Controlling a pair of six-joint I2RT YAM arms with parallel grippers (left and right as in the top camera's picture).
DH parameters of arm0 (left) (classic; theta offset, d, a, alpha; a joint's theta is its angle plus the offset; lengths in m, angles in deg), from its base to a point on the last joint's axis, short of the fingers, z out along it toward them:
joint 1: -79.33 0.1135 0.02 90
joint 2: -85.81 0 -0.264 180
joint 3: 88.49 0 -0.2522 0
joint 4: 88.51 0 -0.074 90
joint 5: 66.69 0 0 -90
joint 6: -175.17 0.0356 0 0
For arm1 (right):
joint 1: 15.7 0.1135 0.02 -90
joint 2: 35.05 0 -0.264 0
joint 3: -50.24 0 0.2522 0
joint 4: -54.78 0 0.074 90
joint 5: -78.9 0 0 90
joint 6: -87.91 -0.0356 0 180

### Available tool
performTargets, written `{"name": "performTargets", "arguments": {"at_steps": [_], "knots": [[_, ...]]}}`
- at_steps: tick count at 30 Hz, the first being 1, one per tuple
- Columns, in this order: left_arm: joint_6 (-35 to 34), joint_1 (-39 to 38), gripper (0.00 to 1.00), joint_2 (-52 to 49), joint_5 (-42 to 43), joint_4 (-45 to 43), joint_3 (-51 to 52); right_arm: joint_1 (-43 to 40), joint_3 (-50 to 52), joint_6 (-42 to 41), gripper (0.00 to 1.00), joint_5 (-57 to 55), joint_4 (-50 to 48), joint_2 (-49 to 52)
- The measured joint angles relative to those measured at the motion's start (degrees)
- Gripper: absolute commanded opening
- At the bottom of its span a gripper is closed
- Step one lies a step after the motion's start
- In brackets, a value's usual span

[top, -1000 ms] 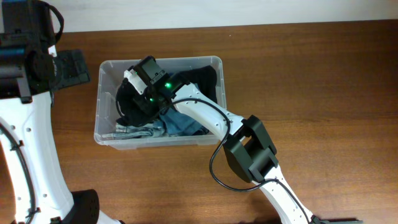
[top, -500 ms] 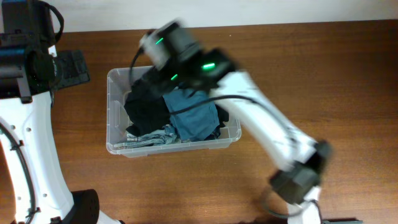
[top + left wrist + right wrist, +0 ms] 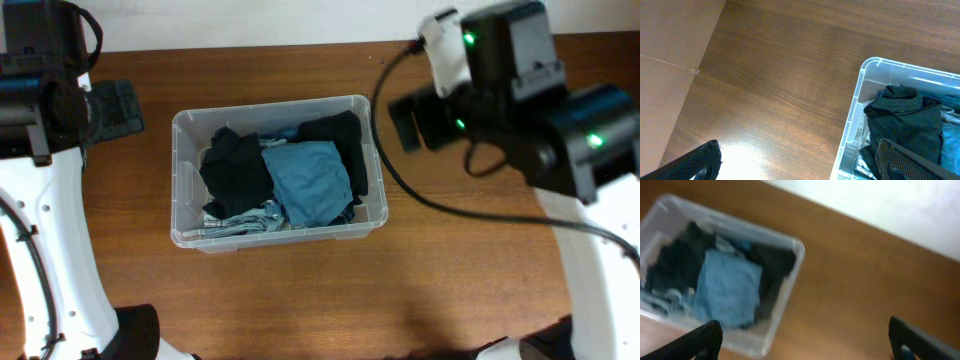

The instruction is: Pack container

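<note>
Container (image 3: 181, 180) one; black garments (image 3: 237, 172) two; blue cloth (image 3: 312, 182) one.

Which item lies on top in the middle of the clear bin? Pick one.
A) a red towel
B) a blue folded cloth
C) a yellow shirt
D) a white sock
B: the overhead view shows a blue folded cloth on top inside the container, with dark garments on either side of it.

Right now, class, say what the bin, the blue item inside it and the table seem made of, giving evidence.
Bin: clear glossy plastic; contents show through its walls. Blue item: soft matte cloth, probably; it lies folded and creased. Table: wood or wood-look laminate, smooth, brown with grain lines; which, the pictures leave open.
</note>
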Motion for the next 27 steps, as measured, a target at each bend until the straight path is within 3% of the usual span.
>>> {"name": "performTargets", "arguments": {"at_steps": [9, 20, 27], "knots": [[0.0, 0.0, 0.99, 0.0, 0.0, 0.0, 0.0, -9.5, 0.3, 0.1, 0.99, -1.0, 1.3, -7.8], [0.0, 0.0, 1.00, 0.0, 0.0, 0.0, 0.0, -10.6, 0.7, 0.9, 0.98, -3.0, 1.8, -23.9], [0.0, 0.0, 0.99, 0.0, 0.0, 0.0, 0.0, -16.8, 14.5, 2.3, 0.99, -3.9, -3.7, -36.7]]}}
